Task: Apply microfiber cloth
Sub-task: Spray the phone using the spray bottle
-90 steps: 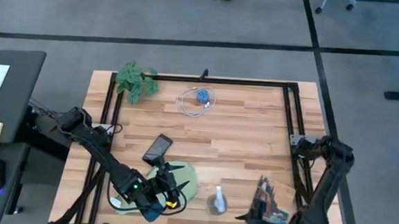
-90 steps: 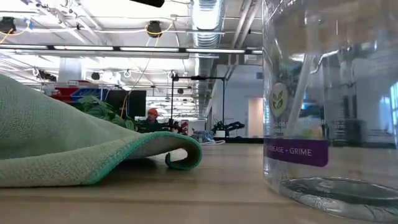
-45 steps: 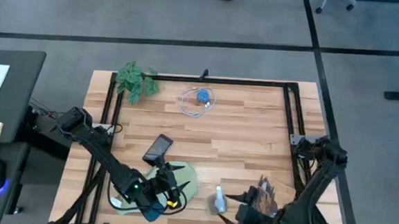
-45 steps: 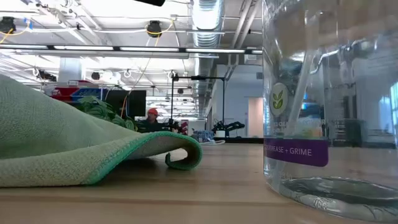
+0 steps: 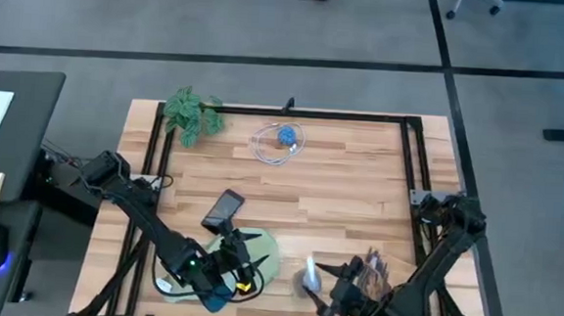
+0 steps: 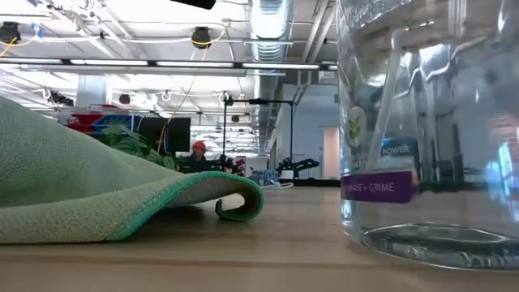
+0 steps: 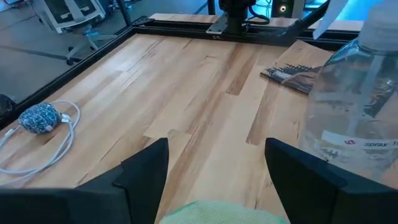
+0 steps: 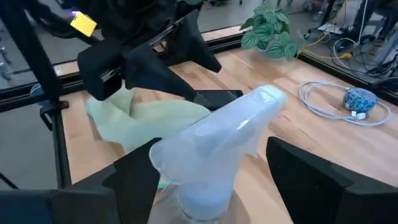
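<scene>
Left gripper (image 5: 241, 269) spread wide over microfiber cloth (image 5: 257, 252), partly hidden beneath. Right gripper (image 8: 208, 186) wide around spray bottle (image 8: 214, 149), base cut off.

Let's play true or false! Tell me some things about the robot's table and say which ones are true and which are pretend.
1. The microfiber cloth lies flat and smooth. False: it is bunched, one edge curled up.
2. The black phone sits beside the cloth. True.
3. The spray bottle lies on its side. False: it stands upright.
4. The right end effector has its fingers open around the bottle. True.
5. The leafy plant sits in the table's middle. False: it is at a far corner.
</scene>
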{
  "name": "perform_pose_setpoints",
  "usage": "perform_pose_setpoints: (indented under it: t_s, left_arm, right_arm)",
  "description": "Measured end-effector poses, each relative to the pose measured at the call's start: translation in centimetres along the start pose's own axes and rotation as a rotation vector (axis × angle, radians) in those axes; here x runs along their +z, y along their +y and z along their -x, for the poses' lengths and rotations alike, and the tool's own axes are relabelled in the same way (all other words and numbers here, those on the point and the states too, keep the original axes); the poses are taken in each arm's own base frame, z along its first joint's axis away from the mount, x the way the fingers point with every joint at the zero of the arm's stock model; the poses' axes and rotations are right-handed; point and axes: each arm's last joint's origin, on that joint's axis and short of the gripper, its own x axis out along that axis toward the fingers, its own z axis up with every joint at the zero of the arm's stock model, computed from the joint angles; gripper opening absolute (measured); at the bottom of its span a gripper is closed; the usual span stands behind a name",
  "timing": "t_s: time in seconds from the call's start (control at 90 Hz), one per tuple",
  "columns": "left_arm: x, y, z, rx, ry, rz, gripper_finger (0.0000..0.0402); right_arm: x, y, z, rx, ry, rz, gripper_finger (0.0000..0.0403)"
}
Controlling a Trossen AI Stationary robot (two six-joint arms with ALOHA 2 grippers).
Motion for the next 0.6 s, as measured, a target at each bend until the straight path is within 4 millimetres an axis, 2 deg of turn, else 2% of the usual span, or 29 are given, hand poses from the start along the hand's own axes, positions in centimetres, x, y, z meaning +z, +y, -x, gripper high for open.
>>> perform_pose_setpoints:
  t_s: [0.311, 0.6]
  left_arm:
    - [0.0, 0.0, 0.0, 0.0, 0.0, 0.004, 0.0244]
    - [0.0, 0.0, 0.0, 0.0, 0.0, 0.01, 0.0244]
  right_arm:
    - [-0.3, 0.1, 0.4, 0.005, -0.004, 0.061, 0.007]
    - [-0.9, 0.0, 1.9, 0.025, -0.008, 0.105, 0.0054]
